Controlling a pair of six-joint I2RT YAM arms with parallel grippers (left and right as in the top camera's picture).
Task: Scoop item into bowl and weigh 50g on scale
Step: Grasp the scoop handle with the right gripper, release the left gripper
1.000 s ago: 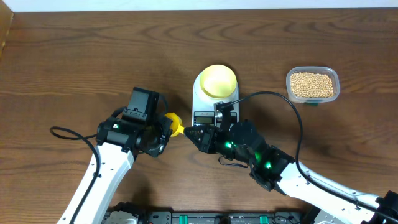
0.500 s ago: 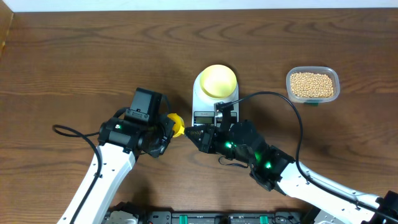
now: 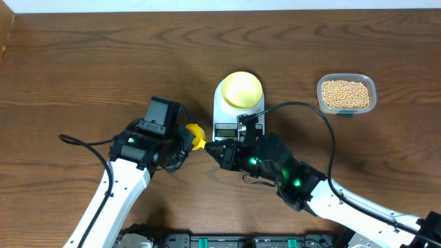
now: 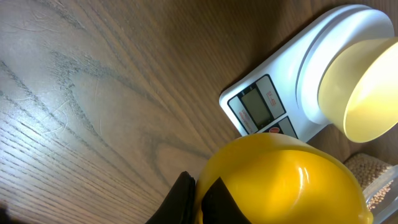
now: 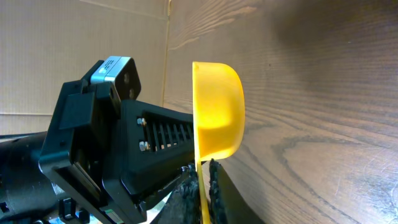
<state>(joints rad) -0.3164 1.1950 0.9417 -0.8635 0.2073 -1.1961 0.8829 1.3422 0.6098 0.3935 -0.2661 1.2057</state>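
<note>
The pale yellow bowl (image 3: 240,88) stands empty on the white scale (image 3: 220,110), also in the left wrist view (image 4: 367,93), where the scale's display (image 4: 258,107) faces me. The beans (image 3: 346,94) fill a clear tub at the right. A bright yellow scoop (image 3: 195,136) hangs empty just left of the scale, above the table. My left gripper (image 3: 187,140) is shut on the scoop's cup end (image 4: 286,180). My right gripper (image 3: 211,147) is shut on the scoop's thin handle (image 5: 201,186), and the cup (image 5: 217,112) stands on edge above it.
The clear plastic tub (image 3: 369,84) sits at the far right, apart from the scale; its corner shows in the left wrist view (image 4: 379,186). The right arm's cable (image 3: 329,138) loops over the table between scale and tub. Bare wooden tabletop (image 3: 83,62) lies at left.
My left arm has shifted slightly right, and the scoop with it by a few pixels. The right arm, bowl and tub have not moved.
</note>
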